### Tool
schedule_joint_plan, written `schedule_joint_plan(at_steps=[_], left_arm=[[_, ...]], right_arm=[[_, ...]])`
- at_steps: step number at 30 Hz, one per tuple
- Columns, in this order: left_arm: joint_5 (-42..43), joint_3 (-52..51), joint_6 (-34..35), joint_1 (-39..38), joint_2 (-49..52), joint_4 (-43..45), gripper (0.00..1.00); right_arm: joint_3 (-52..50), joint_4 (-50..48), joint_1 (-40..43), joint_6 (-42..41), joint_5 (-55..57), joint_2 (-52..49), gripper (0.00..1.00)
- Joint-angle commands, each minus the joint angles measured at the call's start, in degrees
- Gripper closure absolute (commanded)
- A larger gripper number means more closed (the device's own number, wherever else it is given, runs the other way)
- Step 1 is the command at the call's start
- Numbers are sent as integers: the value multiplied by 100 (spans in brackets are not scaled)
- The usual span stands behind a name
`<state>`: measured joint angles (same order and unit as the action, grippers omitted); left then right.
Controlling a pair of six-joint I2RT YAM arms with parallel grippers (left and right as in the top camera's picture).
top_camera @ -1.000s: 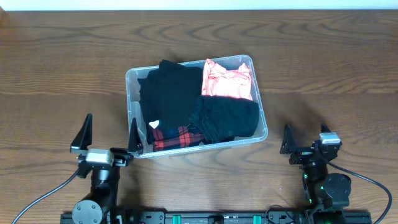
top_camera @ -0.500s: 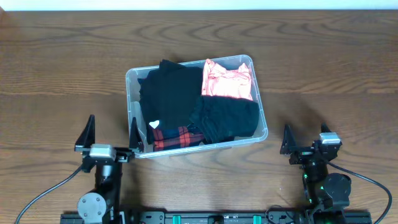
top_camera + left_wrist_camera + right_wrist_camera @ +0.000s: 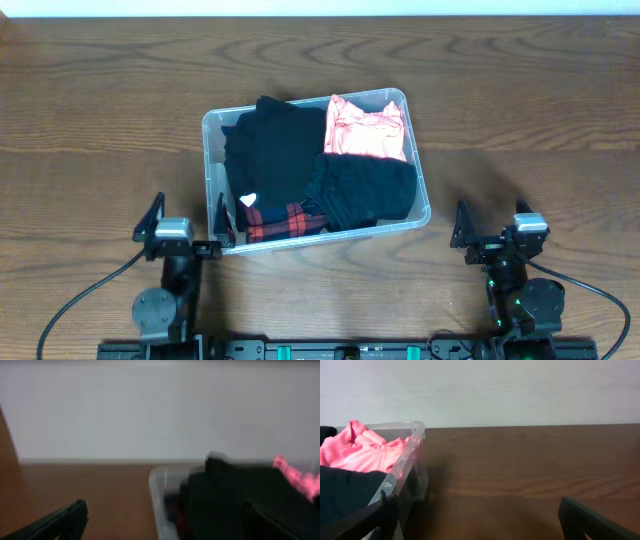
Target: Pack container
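The clear plastic container (image 3: 213,130) sits mid-table and holds black garments (image 3: 272,150), a pink garment (image 3: 366,130) at its back right and a red plaid piece (image 3: 277,222) at its front. My left gripper (image 3: 187,223) is open and empty at the container's front left corner. My right gripper (image 3: 490,226) is open and empty, to the right of the container. The left wrist view is blurred and shows the container's edge (image 3: 159,495) between my fingers. The right wrist view shows the container's corner (image 3: 409,455) with the pink garment (image 3: 362,450).
The brown wooden table (image 3: 520,90) spreads around the container. A pale wall (image 3: 485,390) stands behind the table. Both arm bases sit at the front edge.
My left gripper has moved right and back toward the front edge, closer to the container's front left corner. The right arm has not moved.
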<state>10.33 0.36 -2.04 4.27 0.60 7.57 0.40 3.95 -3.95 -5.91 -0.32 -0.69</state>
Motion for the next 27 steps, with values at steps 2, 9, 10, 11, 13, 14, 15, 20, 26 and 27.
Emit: schedule_joint_plan(at_steps=[2, 9, 10, 11, 13, 14, 15, 20, 26, 27], left_arm=[[-146, -15, -118, -39, -50, -748, 2], [-249, -15, -118, -42, -50, -1095, 2], [-247, -15, -116, -42, -50, -1095, 2], [-245, -15, -116, -50, -50, -1095, 2], [-245, -13, -116, -50, -50, -1093, 2], [-245, -13, -116, -50, -50, -1093, 2], [-245, -13, -116, -50, -50, -1093, 2], [-245, -13, -116, -50, -37, -1093, 2], [-245, -13, -116, -50, -37, -1093, 2], [-245, -13, -116, -50, -37, -1093, 2]], right_arm=[[-9, 24, 57, -87, -37, 24, 1], [-9, 24, 57, -90, -37, 24, 1], [-9, 24, 57, -87, -37, 24, 1], [-9, 24, 57, -90, -37, 24, 1], [-9, 24, 57, -87, -37, 24, 1], [-9, 24, 57, -87, -35, 24, 1], [-9, 24, 57, -87, -37, 24, 1], [-9, 24, 57, -87, -37, 24, 1], [-9, 24, 57, -87, -37, 24, 1], [-9, 24, 57, -87, -37, 24, 1]])
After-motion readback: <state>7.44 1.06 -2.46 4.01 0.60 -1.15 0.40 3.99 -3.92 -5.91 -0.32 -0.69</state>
